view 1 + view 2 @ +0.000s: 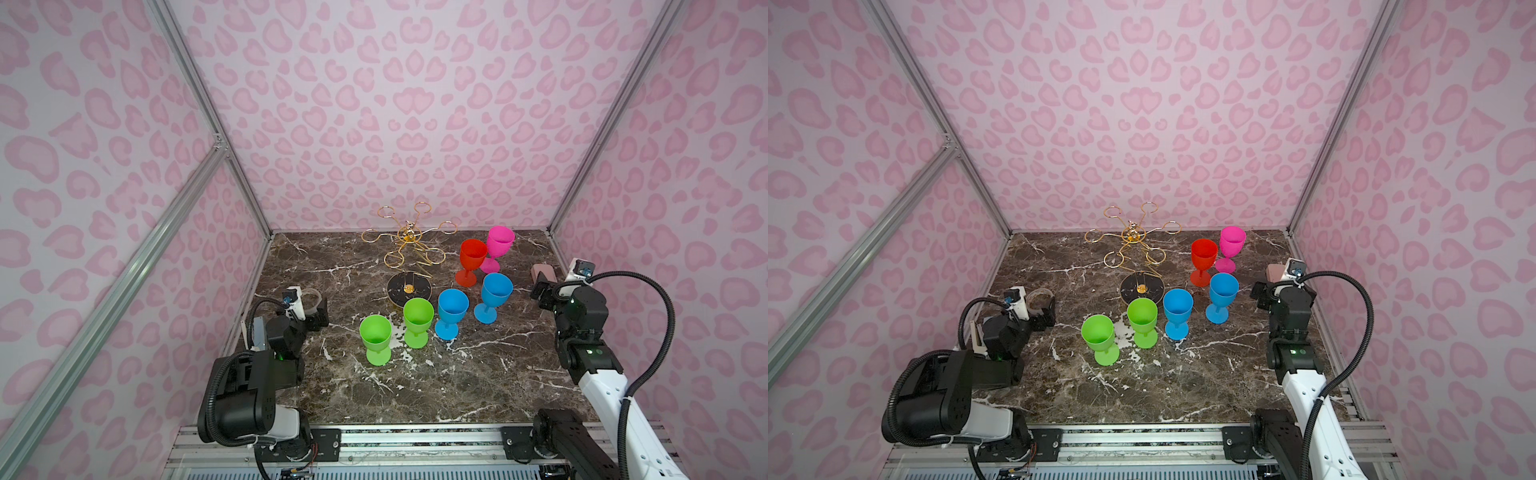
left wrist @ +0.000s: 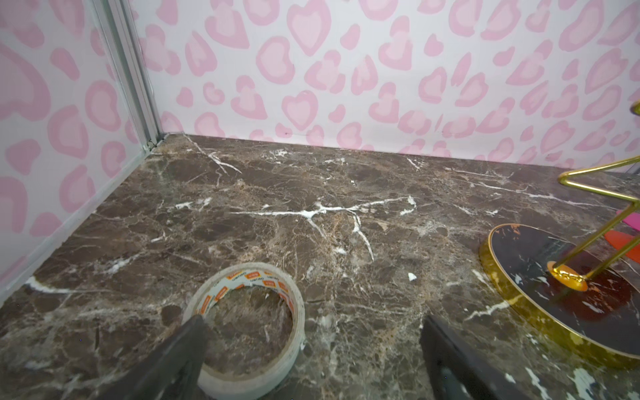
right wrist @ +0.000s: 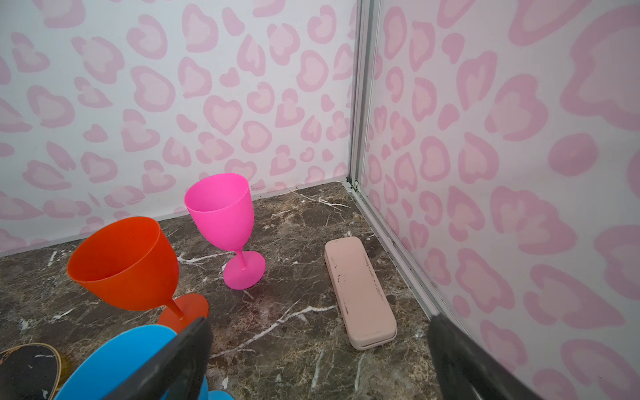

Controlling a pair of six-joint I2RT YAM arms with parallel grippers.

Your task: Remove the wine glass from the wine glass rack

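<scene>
The wine glass rack (image 1: 409, 237) is a gold wire stand on a round black base (image 2: 540, 277), at the back middle of the marble table; all its loops hang bare in both top views. Several plastic wine glasses stand upright on the table to its right and front: pink (image 3: 221, 211), red (image 3: 128, 266), two blue (image 1: 496, 291) (image 1: 453, 305) and two green (image 1: 418, 313) (image 1: 376, 332). My left gripper (image 2: 313, 332) is open, low over the table left of the rack base. My right gripper (image 3: 320, 332) is open near the right wall, beside the blue and red glasses.
A roll of tape (image 2: 277, 367) lies flat on the table by one left finger. A pink oblong case (image 3: 360, 291) lies along the right wall ahead of the right gripper. Patterned walls with aluminium posts close the table in on three sides.
</scene>
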